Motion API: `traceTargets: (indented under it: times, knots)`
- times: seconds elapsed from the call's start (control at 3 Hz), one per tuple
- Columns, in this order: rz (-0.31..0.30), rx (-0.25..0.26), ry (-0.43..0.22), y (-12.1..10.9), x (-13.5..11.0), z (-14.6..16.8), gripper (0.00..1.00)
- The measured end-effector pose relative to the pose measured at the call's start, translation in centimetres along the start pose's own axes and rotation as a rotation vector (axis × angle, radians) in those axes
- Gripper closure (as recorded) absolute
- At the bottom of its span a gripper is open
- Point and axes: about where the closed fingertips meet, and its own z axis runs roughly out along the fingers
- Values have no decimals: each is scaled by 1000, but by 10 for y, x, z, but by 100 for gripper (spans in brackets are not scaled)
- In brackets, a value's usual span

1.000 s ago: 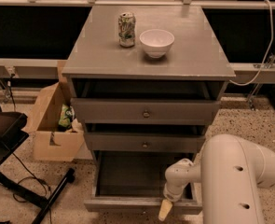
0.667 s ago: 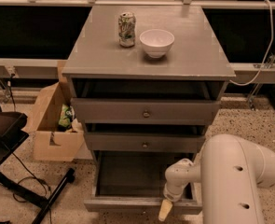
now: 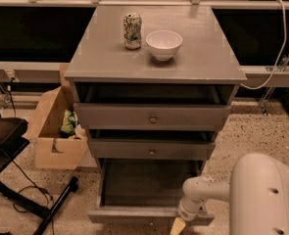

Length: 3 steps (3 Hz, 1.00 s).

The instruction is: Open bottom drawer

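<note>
Bottom drawer (image 3: 134, 214): lowest of three in the grey chest (image 3: 109, 58). It stands well out of the chest, with its flat grey front close to the lower edge of the view and its dark, shallow inside exposed. Its knob is not visible.

Gripper (image 3: 178, 225): at the front of the bottom drawer, right of centre, overlapping the front panel's edge. Only a tan, wedge-shaped tip shows below the panel. Whether it is open, closed or gripping cannot be told. The arm (image 3: 203, 197) is smooth white plastic with rounded joints. It reaches in from the lower right and crosses the drawer's right front corner.

Top drawer (image 3: 114, 116) and middle drawer (image 3: 119, 150): both part-way out, each less far than the one below. They have flat matte grey wooden fronts, each with one small round metal knob at centre.

Chest top: flat and grey with a slight sheen. It carries an upright green-and-white metal can (image 3: 132, 31) and, just to its right, a round white glossy bowl (image 3: 163, 44).

Surroundings: an open brown cardboard box (image 3: 51, 151) sits on the speckled floor (image 3: 261, 136), left of the chest.
</note>
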Motion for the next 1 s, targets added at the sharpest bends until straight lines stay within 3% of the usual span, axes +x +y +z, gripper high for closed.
traceTargets:
  times: [0.33,0.67,1.0]
  knots:
    - [50,-39,-26,15,18,-1,42]
    - [50,-39,-26,15,18,-1,65]
    - [50,-42,-24,16,19,1,63]
